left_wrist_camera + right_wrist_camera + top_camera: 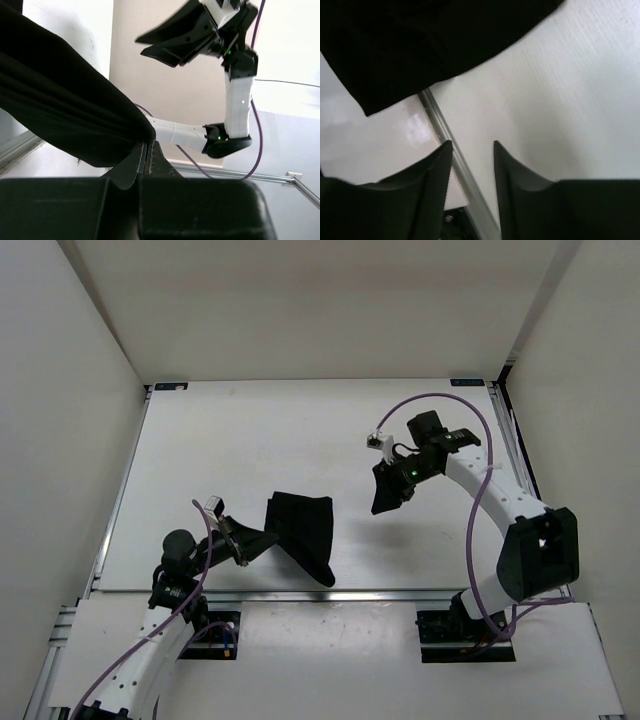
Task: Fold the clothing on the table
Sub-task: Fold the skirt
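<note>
Top external: left tool [260, 542] clamped shut on clothing [305, 528], which is bunched near front edge of bench [280, 430]. Right tool [383, 502] partly open, empty, apart from clothing.

soft matt black cloth garment [305, 528], creased. large flat white bench [250, 440] matt, smooth; silver metal edge rail [436, 120] slightly shiny. right tool [472, 145] fingers [436, 167] matt black plastic, ribbed.

The clothing [65, 110] runs off the left and top edges of the left wrist view, and its fold covers the left gripper [144, 150] tips. From above, its black layers can't be told apart.
</note>
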Motion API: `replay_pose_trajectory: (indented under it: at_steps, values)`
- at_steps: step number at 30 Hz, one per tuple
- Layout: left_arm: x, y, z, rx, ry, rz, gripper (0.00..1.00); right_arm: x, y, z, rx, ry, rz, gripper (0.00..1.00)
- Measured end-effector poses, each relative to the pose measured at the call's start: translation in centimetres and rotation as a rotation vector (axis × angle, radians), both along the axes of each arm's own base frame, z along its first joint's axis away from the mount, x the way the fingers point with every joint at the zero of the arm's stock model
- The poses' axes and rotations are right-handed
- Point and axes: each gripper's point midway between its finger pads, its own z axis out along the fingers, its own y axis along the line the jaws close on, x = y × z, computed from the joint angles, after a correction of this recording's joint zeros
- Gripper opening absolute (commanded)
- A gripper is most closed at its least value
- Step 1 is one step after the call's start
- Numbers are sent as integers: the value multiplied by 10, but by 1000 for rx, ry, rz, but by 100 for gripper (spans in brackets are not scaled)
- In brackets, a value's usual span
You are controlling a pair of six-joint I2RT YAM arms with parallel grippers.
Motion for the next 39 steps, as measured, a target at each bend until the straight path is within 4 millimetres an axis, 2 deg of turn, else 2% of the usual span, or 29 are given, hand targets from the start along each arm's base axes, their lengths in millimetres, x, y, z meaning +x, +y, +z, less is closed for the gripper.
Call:
replay_pose_trajectory:
  at_steps: [2, 4, 7, 9, 13, 15, 19, 22, 25, 32, 39]
  values:
    - [0, 0, 0, -2, 3, 2, 0, 5, 1, 0, -1, 10, 17, 56]
    - [1, 0, 0, -4, 7, 6, 0, 8, 0, -1, 0, 2, 34, 74]
    - [4, 1, -1, -3, 20, 20, 0, 7, 0, 3, -15, -85, 85, 89]
    - [8, 1, -3, 0, 27, 33, 0, 0, 8, 10, -26, -186, 164, 93]
    - [21, 3, -14, 27, 63, 79, 0, -46, 44, 34, 26, -427, 419, 96]
    - [28, 4, -18, 47, 82, 105, 0, -60, 47, 41, 53, -500, 476, 96]
    - [44, 3, -11, 83, 67, 144, 0, -59, 53, 35, 44, -570, 477, 96]
    - [55, 3, 1, 104, 29, 169, 0, -61, 62, 27, 34, -563, 471, 96]
    - [62, 4, 8, 112, -3, 193, 0, -62, 71, 28, 52, -546, 445, 96]
    - [66, 10, 11, 124, -29, 240, 0, -61, 85, 23, 100, -479, 382, 96]
    - [68, 13, 15, 121, -44, 269, 0, -81, 106, 11, 138, -429, 390, 95]
